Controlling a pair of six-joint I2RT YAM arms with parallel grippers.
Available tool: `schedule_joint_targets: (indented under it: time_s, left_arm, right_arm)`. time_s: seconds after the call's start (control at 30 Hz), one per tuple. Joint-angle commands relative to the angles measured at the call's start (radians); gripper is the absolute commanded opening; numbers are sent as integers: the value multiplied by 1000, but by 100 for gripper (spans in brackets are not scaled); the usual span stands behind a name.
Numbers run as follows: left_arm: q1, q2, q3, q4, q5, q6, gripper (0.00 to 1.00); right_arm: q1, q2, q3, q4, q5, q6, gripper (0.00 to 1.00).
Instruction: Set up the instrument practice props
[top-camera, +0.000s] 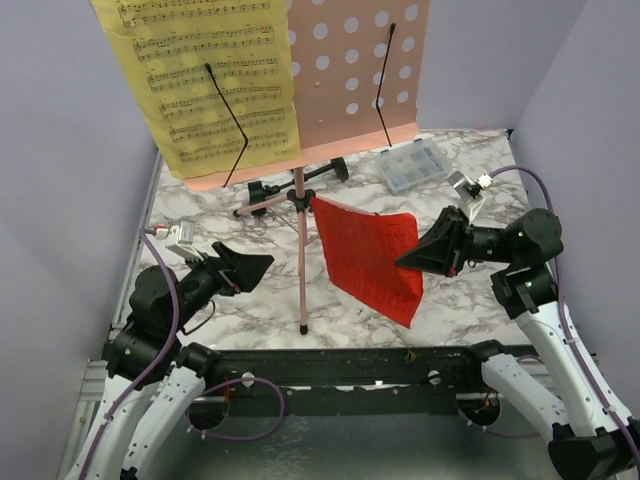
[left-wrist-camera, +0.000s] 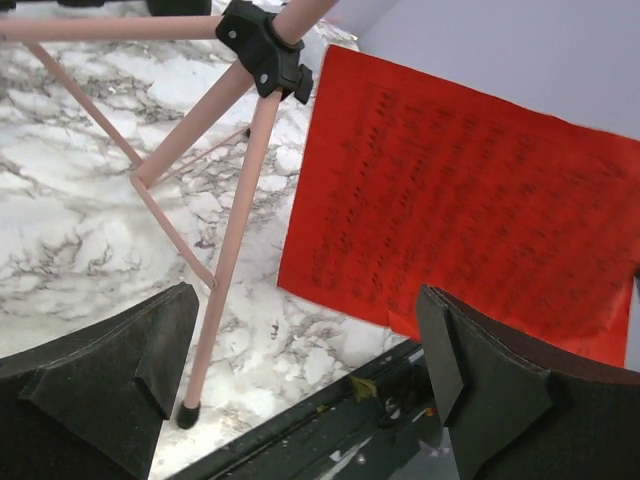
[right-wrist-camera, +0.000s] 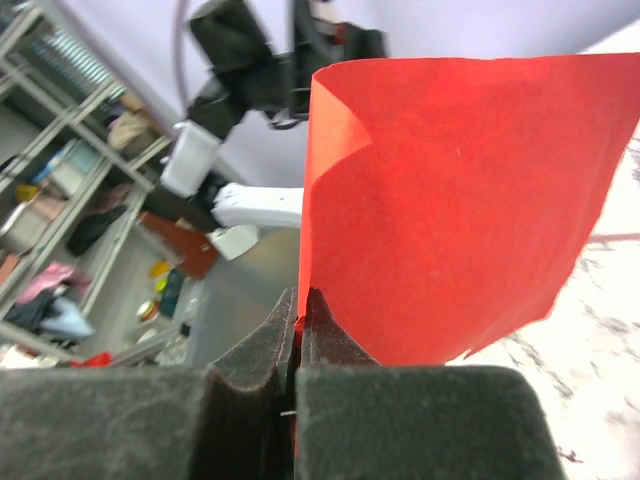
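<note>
**Right gripper (top-camera: 405, 262) clamped red sheet-music page (top-camera: 368, 262) beside pink music stand (top-camera: 360, 70)**

Right gripper, seen from its own wrist camera (right-wrist-camera: 298, 310), was pinched tight on the right edge of the red page (right-wrist-camera: 450, 200), its jaws pressed together on the paper. The sheet stood roughly upright to the right of the stand's thin post (top-camera: 301, 255), with its upper left corner just beside the black hub (left-wrist-camera: 265, 55) where the tripod legs met. The page's lower edge hung clear of the marble table (top-camera: 220, 300).

Left gripper (top-camera: 262, 265) hung at the near left with its jaws spread wide and nothing between them. Its wrist view (left-wrist-camera: 305, 350) looked past both foam fingers (left-wrist-camera: 120, 370) towards the stand's legs and the printed face of the red page (left-wrist-camera: 450, 230).

On the left half of the perforated pink desk, a yellow sheet-music page (top-camera: 210, 80) rested behind a black wire arm (top-camera: 230, 120). The right half was bare behind its own wire arm (top-camera: 385, 90).

A clear plastic compartment box (top-camera: 412, 165) sat on the far right of the table, well apart from both grippers.
</note>
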Motion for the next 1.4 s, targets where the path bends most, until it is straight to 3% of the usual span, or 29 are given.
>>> schedule_joint_targets:
  time_s: [0.0,0.1,0.23,0.37,0.67,0.87,1.1,1.37]
  left_arm:
    - [4,42,50,-23,-46,-169,99]
    - [5,46,68,-18,-59,-219,99]
    - [4,20,64,-16,-86,-309,99]
    - [5,-53,13,4,-97,-467,99]
    - [2,-154,-101,78,-111,-587,99]
    - [3,-209,-231,189,-82,-757,99]
    - [3,-146,-311,285,-25,-836,99]
    - [3,-52,-302,340,77,-879,99]
  right_arm:
    - [5,9,-25,503,-181,425,1]
    - [5,54,-44,722,-175,590,1]
    - [5,96,-144,1133,-82,847,1]
    - [7,116,-263,1313,149,944,1]
    - [11,102,-470,1341,485,879,1]
    - [19,50,-553,1302,667,858,1]
    - [59,54,-589,1293,756,804,1]
    - [213,133,-576,1341,847,732,1]
